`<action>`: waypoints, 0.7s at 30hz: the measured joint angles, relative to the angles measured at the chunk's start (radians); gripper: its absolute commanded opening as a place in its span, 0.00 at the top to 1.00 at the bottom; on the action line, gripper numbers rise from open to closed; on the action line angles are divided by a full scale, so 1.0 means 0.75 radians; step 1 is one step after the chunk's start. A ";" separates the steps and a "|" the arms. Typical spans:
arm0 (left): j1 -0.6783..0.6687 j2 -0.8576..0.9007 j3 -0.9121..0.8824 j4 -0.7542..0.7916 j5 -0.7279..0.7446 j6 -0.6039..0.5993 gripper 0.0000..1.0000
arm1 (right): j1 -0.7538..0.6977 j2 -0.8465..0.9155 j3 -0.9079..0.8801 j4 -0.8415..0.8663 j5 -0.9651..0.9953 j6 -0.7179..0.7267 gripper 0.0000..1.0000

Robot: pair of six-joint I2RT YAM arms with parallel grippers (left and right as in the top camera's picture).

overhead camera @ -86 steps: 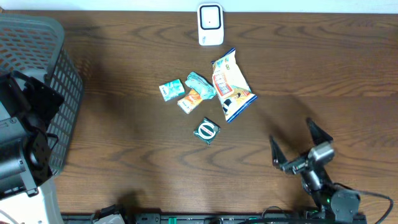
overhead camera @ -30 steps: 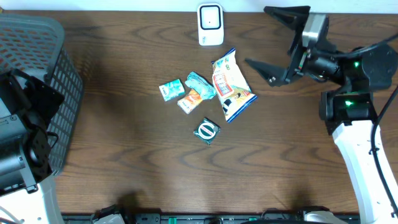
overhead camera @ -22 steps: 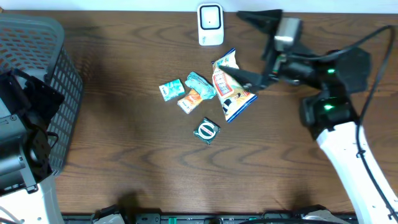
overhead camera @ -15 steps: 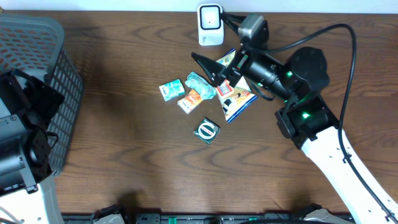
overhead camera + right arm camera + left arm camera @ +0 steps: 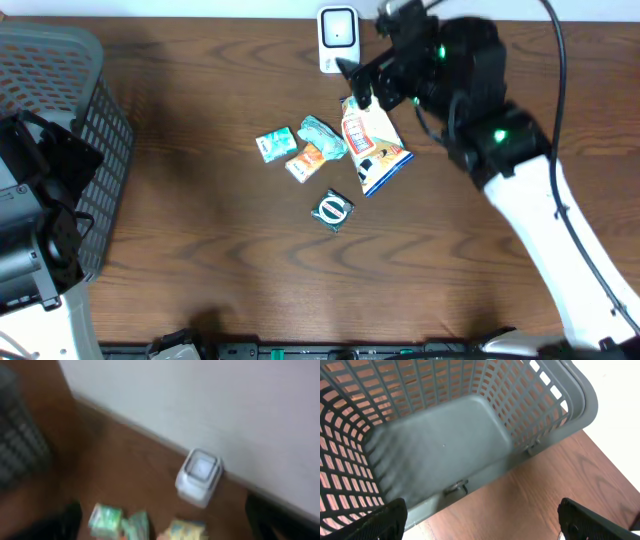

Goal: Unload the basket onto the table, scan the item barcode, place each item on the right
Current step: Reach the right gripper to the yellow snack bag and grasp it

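Several small items lie mid-table: a yellow and blue snack bag [image 5: 372,140], a green packet [image 5: 275,143], a teal packet [image 5: 320,134], an orange packet [image 5: 305,161] and a dark green round-marked packet [image 5: 333,210]. The white scanner [image 5: 338,40] stands at the far edge. My right gripper [image 5: 368,85] hovers open above the top of the snack bag, right of the scanner, holding nothing. Its blurred wrist view shows the scanner [image 5: 200,476], green packets [image 5: 106,519] and the bag [image 5: 182,531] between wide-apart fingers [image 5: 70,521]. My left gripper [image 5: 485,530] is open over the basket's edge.
A grey mesh basket [image 5: 70,110] fills the far left, and the left wrist view looks into its bare bottom [image 5: 440,445]. The left arm [image 5: 35,225] sits beside it. A pale wall [image 5: 210,405] rises just behind the scanner.
My right arm has swung from the near right edge up and leftward across the table, ending above the snack bag by the scanner. The items and left arm have not moved.
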 measured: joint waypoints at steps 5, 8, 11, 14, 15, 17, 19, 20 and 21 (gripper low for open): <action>0.000 0.000 0.000 -0.001 0.000 0.000 0.05 | -0.072 0.253 0.159 -0.270 0.025 -0.043 0.01; 0.000 0.000 0.000 -0.001 0.000 0.000 0.05 | -0.105 0.353 0.158 -0.349 0.010 -0.045 0.01; 0.000 0.000 0.000 -0.001 0.000 0.000 0.05 | -0.125 0.384 0.156 -0.376 -0.024 -0.045 0.01; 0.000 0.000 0.000 -0.001 0.000 0.000 0.05 | -0.129 0.379 0.156 -0.372 -0.010 -0.045 0.01; 0.000 0.000 0.000 -0.001 0.000 0.000 0.05 | -0.130 0.379 0.155 -0.371 -0.007 -0.045 0.01; 0.000 0.000 0.000 -0.001 0.000 0.000 0.05 | -0.136 0.380 0.147 -0.363 -0.002 -0.045 0.01; 0.000 0.000 0.000 -0.001 0.000 0.000 0.05 | -0.152 0.405 0.142 -0.363 -0.007 -0.052 0.01; 0.000 0.000 0.000 -0.001 0.000 0.000 0.05 | -0.162 0.435 0.141 -0.362 -0.013 -0.062 0.01; 0.000 0.000 0.000 -0.001 0.000 0.000 0.05 | -0.169 0.460 0.140 -0.362 -0.031 -0.078 0.01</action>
